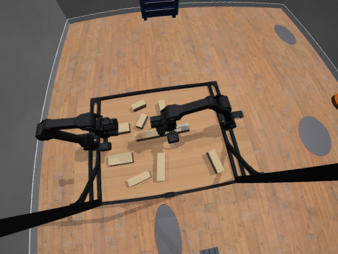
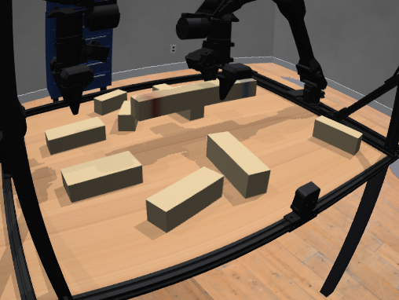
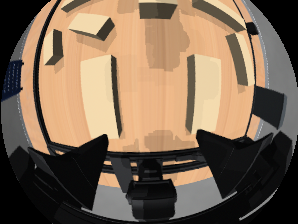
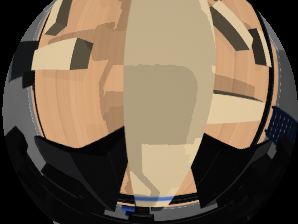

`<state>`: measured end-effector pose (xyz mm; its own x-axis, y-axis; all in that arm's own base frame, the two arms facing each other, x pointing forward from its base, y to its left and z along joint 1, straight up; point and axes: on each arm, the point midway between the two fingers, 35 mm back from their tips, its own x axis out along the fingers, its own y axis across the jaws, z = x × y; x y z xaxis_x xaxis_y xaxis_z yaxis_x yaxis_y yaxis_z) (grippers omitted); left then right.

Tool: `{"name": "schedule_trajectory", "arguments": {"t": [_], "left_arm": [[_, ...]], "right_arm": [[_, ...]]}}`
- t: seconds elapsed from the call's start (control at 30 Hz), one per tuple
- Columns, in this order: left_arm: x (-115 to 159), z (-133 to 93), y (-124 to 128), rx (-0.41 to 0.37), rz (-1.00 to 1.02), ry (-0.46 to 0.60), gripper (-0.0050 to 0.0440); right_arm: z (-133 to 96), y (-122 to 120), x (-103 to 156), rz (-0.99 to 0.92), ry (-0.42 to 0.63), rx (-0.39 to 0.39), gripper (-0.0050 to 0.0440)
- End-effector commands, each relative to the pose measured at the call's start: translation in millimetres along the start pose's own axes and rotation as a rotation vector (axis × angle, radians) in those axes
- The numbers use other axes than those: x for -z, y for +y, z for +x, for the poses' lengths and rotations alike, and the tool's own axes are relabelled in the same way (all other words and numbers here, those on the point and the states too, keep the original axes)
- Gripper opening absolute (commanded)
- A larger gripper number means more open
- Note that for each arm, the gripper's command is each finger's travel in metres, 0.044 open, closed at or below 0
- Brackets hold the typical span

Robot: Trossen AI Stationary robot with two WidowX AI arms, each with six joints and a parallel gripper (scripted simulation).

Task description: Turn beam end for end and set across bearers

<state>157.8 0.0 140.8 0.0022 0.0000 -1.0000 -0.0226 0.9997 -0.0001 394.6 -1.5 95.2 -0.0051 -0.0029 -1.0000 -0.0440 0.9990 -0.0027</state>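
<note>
"What's the right gripper point(image 1: 170, 127) point(image 2: 216, 84) point(image 4: 159, 128) got?"

"The beam point(image 1: 148, 134) point(image 2: 177, 96) point(image 4: 165, 45), clasped with its fingers about halfway apart. It's up off the table point(image 1: 186, 169) point(image 2: 177, 255), toward the far side, red band left, blue band right."

"And the left gripper point(image 1: 108, 136) point(image 2: 78, 98) point(image 3: 153, 137)?"

"Wide open, nothing in it, over at the left."

"Which blocks are the bearers?"

"Can't tell. There's a long block point(image 1: 161, 166) point(image 2: 239, 157) near the middle front, a slanted block point(image 1: 139, 178) point(image 2: 184, 194) just left of it, and another block point(image 1: 215, 161) point(image 2: 337, 134) well apart, near right."
</note>
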Motion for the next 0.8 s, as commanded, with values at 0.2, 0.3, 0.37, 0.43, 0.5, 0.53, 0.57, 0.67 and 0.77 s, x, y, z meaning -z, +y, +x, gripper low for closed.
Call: {"name": "schedule_trajectory", "arguments": {"t": [0.2, 0.3, 0.37, 0.43, 0.5, 0.53, 0.57, 0.67, 0.77], "left_arm": [[0, 0, 0, 0.0, -0.002, 0.002, 0.044], [0, 0, 0, 0.0, -0.002, 0.002, 0.044], [0, 0, 0, 0.0, -0.002, 0.002, 0.044], [0, 0, 0, 0.0, -0.002, 0.002, 0.044], [0, 0, 0, 0.0, -0.002, 0.002, 0.044], [0, 0, 0, 0.0, -0.002, 0.002, 0.044], [0, 0, 0, 0.0, -0.002, 0.002, 0.044], [0, 0, 0, 0.0, -0.002, 0.002, 0.044], [0, 0, 0, 0.0, -0.002, 0.002, 0.044]], "right_arm": [[8, 1, -5, 0.01, -0.005, -0.003, 0.0], [11, 1, -5, 0.011, -0.005, -0.003, 0.0], [13, 1, -6, 0.012, -0.005, -0.003, 0.0], [16, 1, -6, 0.013, -0.005, -0.003, 0.0], [19, 1, -6, 0.014, -0.005, -0.003, 0.0], [21, 2, -7, 0.014, -0.005, -0.003, 0.0], [22, 2, -7, 0.015, -0.005, -0.003, 0.0], [27, 2, -7, 0.016, -0.005, -0.003, 0.0], [31, 2, -8, 0.016, -0.005, -0.003, 0.0]]}}
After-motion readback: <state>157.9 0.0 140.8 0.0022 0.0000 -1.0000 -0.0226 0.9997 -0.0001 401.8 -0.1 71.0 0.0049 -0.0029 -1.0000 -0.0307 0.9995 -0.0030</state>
